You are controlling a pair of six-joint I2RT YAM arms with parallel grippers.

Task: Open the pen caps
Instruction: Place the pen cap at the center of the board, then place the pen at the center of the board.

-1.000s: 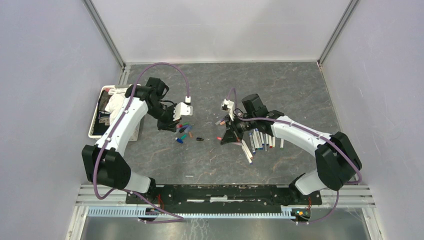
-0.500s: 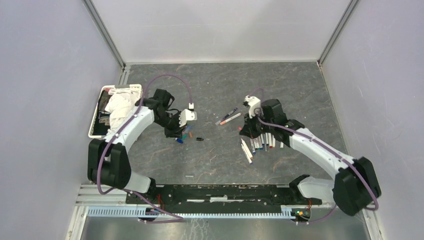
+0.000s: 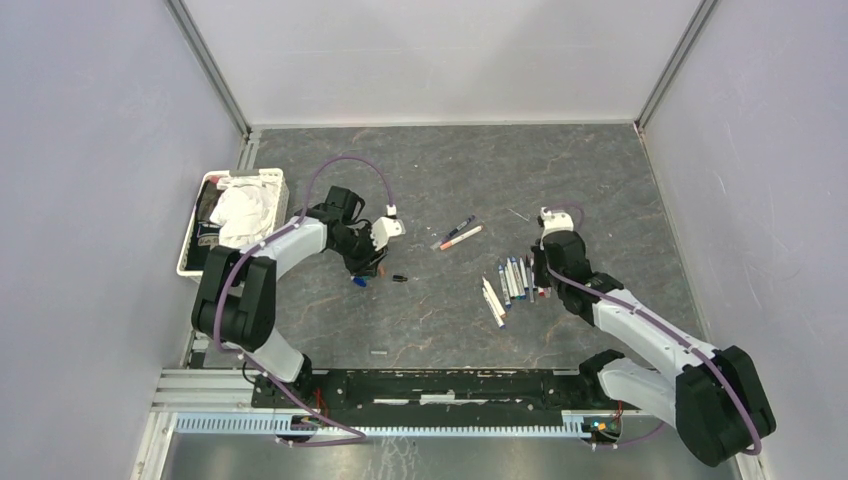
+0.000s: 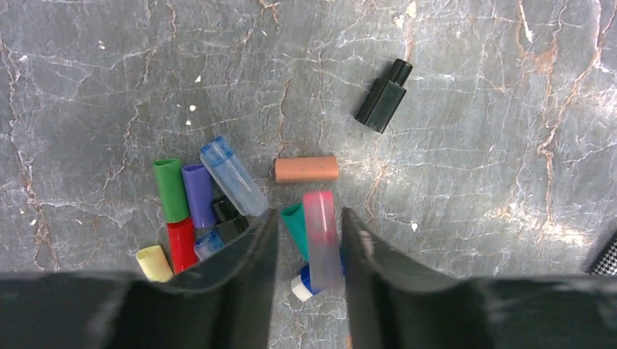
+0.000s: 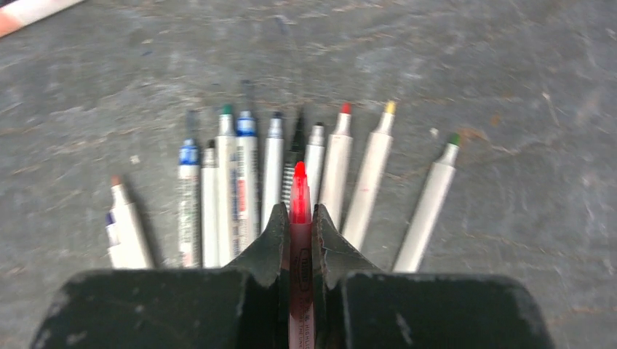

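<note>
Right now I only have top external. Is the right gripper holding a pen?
Observer: Yes. In the right wrist view the right gripper is shut on a pen with a bare red tip.
Operator: And the left gripper?
Observer: The left gripper is open. A pink cap lies between its fingers, among the loose caps.
Operator: Any capped pens under the right gripper?
Observer: None that I can see. The row of pens below it shows bare tips, though the view is blurred.
</note>
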